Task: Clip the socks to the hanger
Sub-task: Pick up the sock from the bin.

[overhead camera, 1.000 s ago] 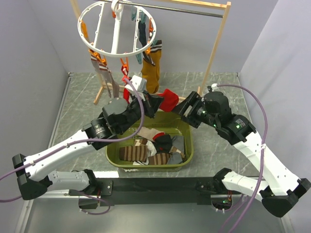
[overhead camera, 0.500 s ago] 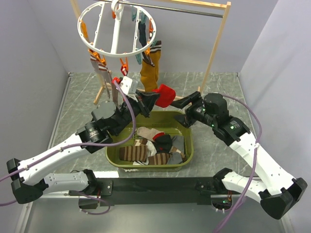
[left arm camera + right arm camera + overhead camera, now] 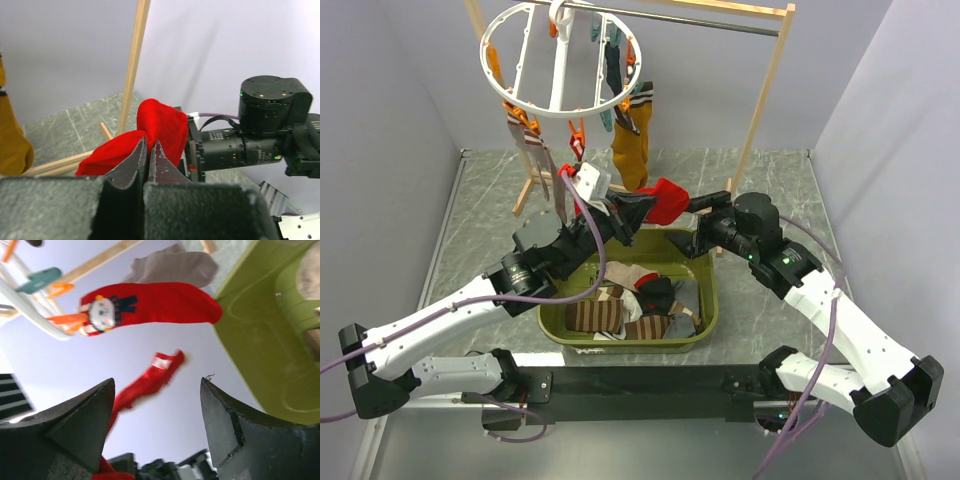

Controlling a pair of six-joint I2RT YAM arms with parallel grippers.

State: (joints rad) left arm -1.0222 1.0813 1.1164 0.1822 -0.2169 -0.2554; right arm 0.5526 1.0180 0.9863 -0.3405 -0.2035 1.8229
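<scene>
Pinching the red sock [image 3: 161,124] with jaws closed, your left gripper [image 3: 148,150] holds it out toward your right gripper, presumably for clipping; your right gripper [image 3: 156,390] stands wide open, empty.

Red sock [image 3: 160,125] matt cloth; grn bin [image 3: 260,340] glossy plastic; rack [image 3: 764,90] bare wood.

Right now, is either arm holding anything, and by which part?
The left gripper pinches the red sock at a bunched fold; which end cannot be told. The right gripper is open, holding nothing.

olive-green tub [image 3: 712,300] on grey marbled tabletop [image 3: 485,220], wooden rack [image 3: 765,95] behind
</scene>
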